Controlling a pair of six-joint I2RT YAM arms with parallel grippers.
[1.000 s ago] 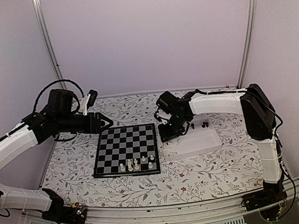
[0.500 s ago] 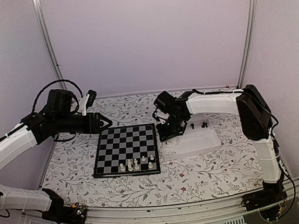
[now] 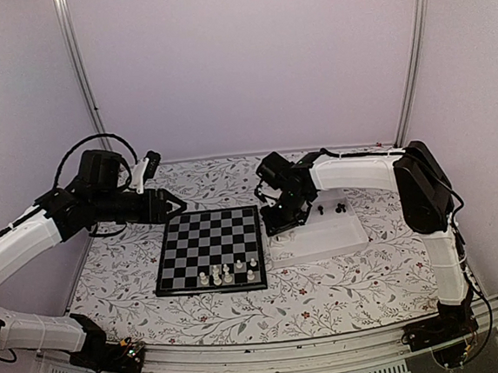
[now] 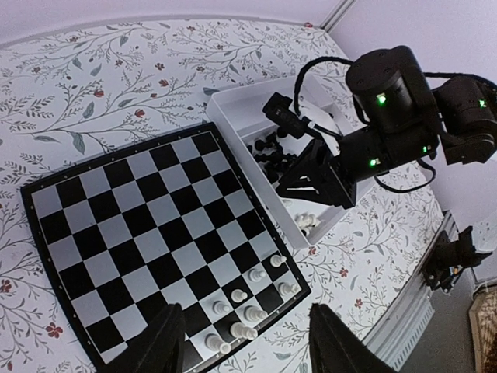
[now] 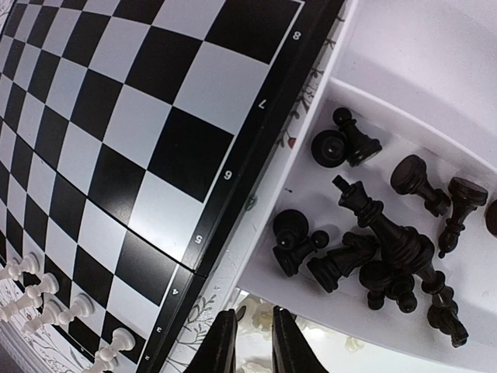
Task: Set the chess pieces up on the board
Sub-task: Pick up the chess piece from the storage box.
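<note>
- right gripper [image 5: 253, 320] is low at the white tray [image 5: 435, 70], fingers nearly together, can't tell if it's pinching anything
- black chess pieces [image 5: 365, 241] are heaped in the tray just beside it
- left gripper [image 4: 245, 342] is spread wide and empty above the board [image 4: 140, 225]
- white chess pieces [image 4: 248, 303] stand along the board's near edge

white pcs [image 5: 255, 322] blurred behind right fingers [image 5: 221, 350], board [image 5: 132, 93] cut off
</note>
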